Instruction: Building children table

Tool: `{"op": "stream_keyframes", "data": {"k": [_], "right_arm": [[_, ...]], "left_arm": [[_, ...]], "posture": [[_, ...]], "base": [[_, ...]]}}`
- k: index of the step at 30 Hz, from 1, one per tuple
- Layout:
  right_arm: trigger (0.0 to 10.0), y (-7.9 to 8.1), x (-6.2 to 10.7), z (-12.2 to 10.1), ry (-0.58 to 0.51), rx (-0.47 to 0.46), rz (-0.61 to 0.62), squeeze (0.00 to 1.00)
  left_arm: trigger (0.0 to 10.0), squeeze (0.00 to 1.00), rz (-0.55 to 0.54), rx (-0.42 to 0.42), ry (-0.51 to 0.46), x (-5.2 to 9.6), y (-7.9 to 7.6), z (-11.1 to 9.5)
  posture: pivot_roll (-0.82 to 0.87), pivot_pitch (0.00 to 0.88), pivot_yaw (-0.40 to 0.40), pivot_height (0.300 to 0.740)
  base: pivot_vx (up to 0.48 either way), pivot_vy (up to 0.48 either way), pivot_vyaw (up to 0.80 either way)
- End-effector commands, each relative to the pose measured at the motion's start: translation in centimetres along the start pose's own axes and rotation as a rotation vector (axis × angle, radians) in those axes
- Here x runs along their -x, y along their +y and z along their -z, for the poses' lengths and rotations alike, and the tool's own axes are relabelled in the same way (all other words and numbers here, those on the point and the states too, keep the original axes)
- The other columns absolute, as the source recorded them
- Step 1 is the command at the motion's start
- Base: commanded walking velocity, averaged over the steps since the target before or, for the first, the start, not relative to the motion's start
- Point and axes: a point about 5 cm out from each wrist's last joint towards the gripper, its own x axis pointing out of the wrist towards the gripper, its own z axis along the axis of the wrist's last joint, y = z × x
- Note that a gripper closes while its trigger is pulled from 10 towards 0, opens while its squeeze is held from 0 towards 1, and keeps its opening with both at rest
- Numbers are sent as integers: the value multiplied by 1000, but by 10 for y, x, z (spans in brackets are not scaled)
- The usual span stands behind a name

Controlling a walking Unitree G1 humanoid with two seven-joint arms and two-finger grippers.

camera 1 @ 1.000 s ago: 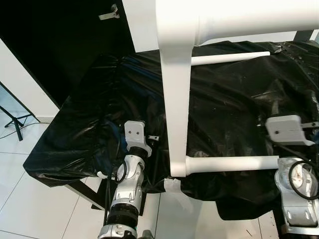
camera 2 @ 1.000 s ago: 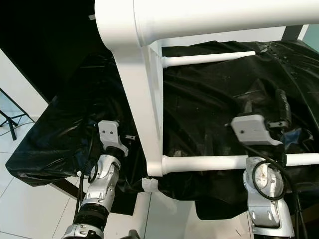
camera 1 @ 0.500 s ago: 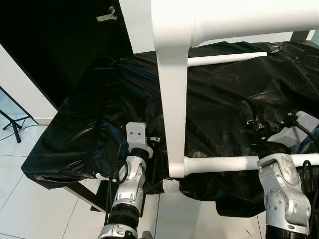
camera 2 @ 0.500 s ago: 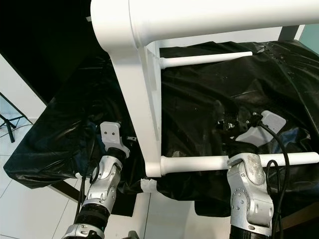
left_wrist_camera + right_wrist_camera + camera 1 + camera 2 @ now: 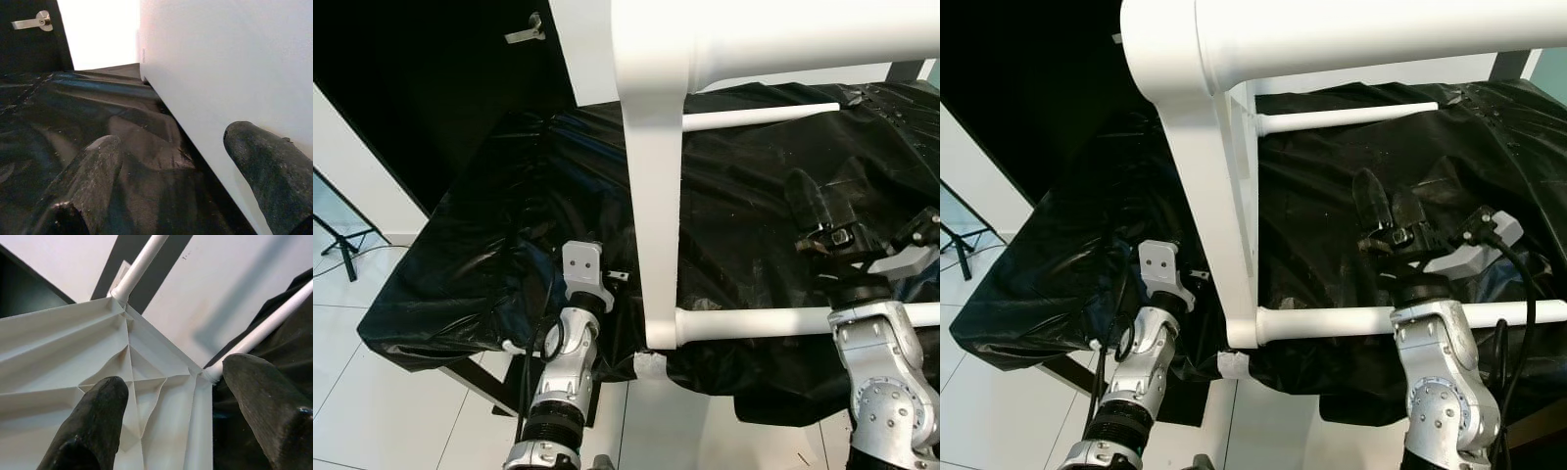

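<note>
Close to me, low on the left, the left gripper [image 5: 166, 166] sits by the near edge of the black sheet [image 5: 489, 245]. Its two black fingers [image 5: 93, 161] are spread apart with nothing between them, and one of them is just beside a flat white side of the table piece.

A bit further in, a round white bar [image 5: 754, 321] runs left to right along the near edge of the sheet. It plugs into the bottom of the white tabletop panel, which stands on its edge. The right arm [image 5: 886, 382] comes up just past this bar, and the right gripper [image 5: 827, 211] is lifted over the sheet, pointing forward, about level. Its fingers [image 5: 93, 416] are wide apart and hold nothing. Looking along them, I can see the ribbed underside of the white panel [image 5: 98, 362] with thin rods going into its corners.

Further back, a second thin white bar [image 5: 759, 115] also runs left to right. Up high, a thick white beam [image 5: 783, 39] crosses from the panel to the right.

So the long way of this white frame goes left to right, and the tabletop panel stands upright. I think much of the frame is already joined: panel, two bars and the top beam hold together. I cannot see the right end, so I cannot tell what is left to add
</note>
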Motion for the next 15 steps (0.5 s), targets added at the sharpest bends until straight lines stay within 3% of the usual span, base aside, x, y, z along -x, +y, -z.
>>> {"op": "stream_keyframes", "data": {"k": [1, 5, 11, 15], "right_arm": [[10000, 5, 3, -1, -8, -71, -20, 0], [10000, 2, 6, -4, -25, -160, -13, 0], [10000, 3, 2, -14, -43, -99, -39, 0], [10000, 7, -1, -16, -54, -106, -56, 0]], "left_arm": [[10000, 0, 24, 11, 42, 10, -5, 12], [10000, 0, 35, 12, 42, 8, -7, 13], [10000, 0, 41, 12, 43, 7, -8, 13], [10000, 0, 40, 11, 43, 8, -8, 13]], "posture": [[12, 0, 123, 740], [3, 0, 128, 740], [7, 0, 125, 740], [10, 0, 124, 740]], "base": [[0, 0, 0], [0, 0, 0], [0, 0, 0], [0, 0, 0]]}}
